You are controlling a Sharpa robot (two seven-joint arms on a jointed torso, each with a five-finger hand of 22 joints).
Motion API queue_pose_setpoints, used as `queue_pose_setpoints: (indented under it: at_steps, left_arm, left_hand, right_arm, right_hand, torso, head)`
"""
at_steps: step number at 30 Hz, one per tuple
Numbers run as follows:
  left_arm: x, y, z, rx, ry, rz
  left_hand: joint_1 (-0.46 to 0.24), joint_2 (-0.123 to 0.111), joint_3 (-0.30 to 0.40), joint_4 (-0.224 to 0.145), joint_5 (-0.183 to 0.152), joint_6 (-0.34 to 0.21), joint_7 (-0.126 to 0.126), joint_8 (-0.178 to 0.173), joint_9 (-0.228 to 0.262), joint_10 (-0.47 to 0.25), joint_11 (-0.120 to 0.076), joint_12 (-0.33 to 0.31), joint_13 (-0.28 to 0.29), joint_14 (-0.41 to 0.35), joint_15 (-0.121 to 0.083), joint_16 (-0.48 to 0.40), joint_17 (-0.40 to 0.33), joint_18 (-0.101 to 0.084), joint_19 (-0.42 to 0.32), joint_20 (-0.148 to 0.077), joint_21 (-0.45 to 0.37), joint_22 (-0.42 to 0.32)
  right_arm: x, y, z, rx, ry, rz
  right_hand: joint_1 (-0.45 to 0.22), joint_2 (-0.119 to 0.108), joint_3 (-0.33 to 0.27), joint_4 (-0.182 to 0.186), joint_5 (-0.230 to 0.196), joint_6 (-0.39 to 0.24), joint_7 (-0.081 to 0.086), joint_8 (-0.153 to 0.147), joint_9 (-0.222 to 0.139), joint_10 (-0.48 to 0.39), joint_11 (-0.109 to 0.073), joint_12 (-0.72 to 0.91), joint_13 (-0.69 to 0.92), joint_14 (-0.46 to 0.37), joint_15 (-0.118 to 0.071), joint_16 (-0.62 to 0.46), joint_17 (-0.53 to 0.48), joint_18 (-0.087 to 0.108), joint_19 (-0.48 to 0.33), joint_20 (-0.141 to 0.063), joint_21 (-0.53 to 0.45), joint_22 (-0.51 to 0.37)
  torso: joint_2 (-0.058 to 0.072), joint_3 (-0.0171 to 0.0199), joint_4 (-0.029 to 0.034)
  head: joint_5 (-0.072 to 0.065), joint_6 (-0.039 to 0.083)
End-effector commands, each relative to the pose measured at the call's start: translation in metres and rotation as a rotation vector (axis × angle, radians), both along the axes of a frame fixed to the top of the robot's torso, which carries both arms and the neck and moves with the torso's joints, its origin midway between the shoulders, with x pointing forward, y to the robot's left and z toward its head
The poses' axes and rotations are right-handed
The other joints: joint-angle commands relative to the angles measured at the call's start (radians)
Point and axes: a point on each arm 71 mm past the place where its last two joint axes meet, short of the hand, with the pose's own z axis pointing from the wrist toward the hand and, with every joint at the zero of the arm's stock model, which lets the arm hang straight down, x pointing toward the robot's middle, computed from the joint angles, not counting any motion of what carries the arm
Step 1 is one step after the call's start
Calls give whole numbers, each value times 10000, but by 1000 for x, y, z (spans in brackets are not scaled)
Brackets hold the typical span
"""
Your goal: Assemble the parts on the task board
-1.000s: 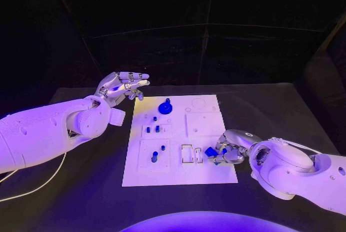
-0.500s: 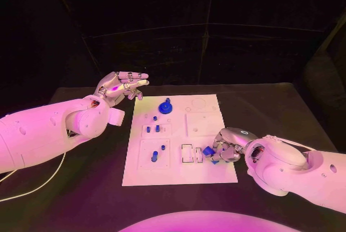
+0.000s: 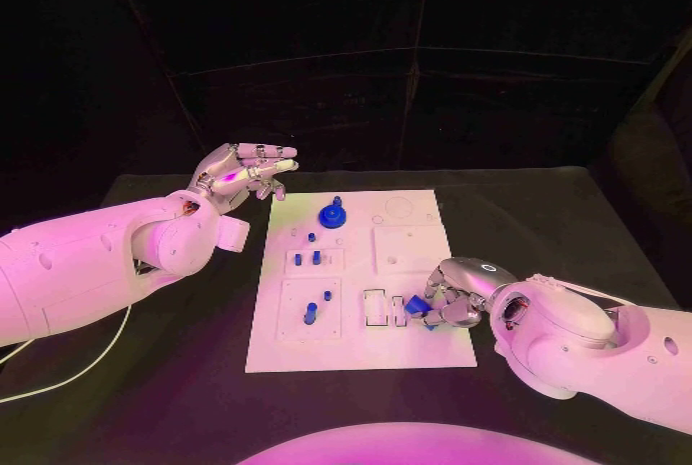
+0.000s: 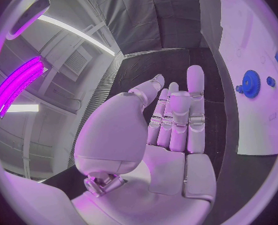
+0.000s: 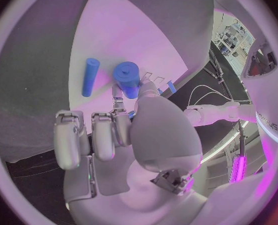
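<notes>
Since a second ago our right hand [image 3: 459,303] has edged slightly inward, still pinching a blue cylinder part [image 5: 128,78], tilted, at the task board's [image 3: 361,350] right edge. Our left hand [image 3: 242,170] hovers empty, fingers extended, beside the board's far corner near the blue gear [image 3: 333,217].

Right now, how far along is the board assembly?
Partly done. Seated: the gear near the board's far end and several small pegs in its left-side blocks. In hand: the right robot hand holds a blue cylinder at the board's right edge. Left: that cylinder, plus a blue rod lying loose beside it. The left robot hand hovers off the board holding nothing.
</notes>
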Motion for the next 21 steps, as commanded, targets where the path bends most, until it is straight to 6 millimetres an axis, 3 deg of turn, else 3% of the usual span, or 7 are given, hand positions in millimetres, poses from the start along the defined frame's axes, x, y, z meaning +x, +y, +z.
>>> queue_pose_setpoints:
  at_steps: [1, 10, 13, 21]
  left_arm:
    - [0, -2, 1, -101, -27, -120]
    - [0, -3, 1, -114, -22, -157]
    - [0, -3, 1, -111, -11, -162]
    - [-1, -5, 1, -126, -2, -207]
  left_hand:
    - [16, 64, -69, 16, -20, -51, 3, 54, -11, -89, -4, 50, -11, -75, 2, -35, -16, 138, -55, 14, -39, -10]
    - [16, 64, -69, 16, -20, -51, 3, 54, -11, -89, -4, 50, -11, -75, 2, -35, -16, 138, -55, 14, -39, -10]
    - [9, 67, -88, 15, -19, -62, 4, 56, -11, -106, -3, 66, -14, -79, 5, -32, -23, 138, -53, 17, -51, -19]
    - [9, 67, -88, 15, -19, -62, 4, 56, -11, -106, -3, 66, -14, -79, 5, -32, -23, 138, -53, 17, -51, -19]
  right_arm:
    - [-3, 2, 9, 831, -554, -415]
    - [-6, 9, 15, 1611, -665, -617]
    - [-6, 16, 13, 1677, -476, -540]
    - [-1, 37, 7, 1658, -21, -211]
  right_hand:
    - [-123, 166, -113, 24, 44, 353, -267, 76, 280, 95, -44, 83, 591, 783, -95, 61, 1255, -150, 1038, -115, 30, 2633]
    - [-491, 374, -288, 82, 158, 453, -330, 86, 446, 177, -108, 99, 689, 787, -156, 56, 1267, -150, 1038, -184, 30, 2633]
    - [-686, 457, -370, 93, 196, 452, -334, 67, 499, 181, -112, 73, 687, 788, -164, 53, 1269, -150, 1038, -196, 30, 2633]
    - [-779, 558, -398, 92, 228, 469, -347, 64, 548, 154, -124, -4, 621, 788, -170, 50, 1270, -150, 1038, -203, 30, 2633]
  torso:
    - [-10, -4, -3]
    - [19, 0, 8]
    - [9, -5, -11]
    - [19, -11, 17]
  head:
    - [-35, 23]
    - [-32, 63]
    - [-25, 63]
    - [-9, 56]
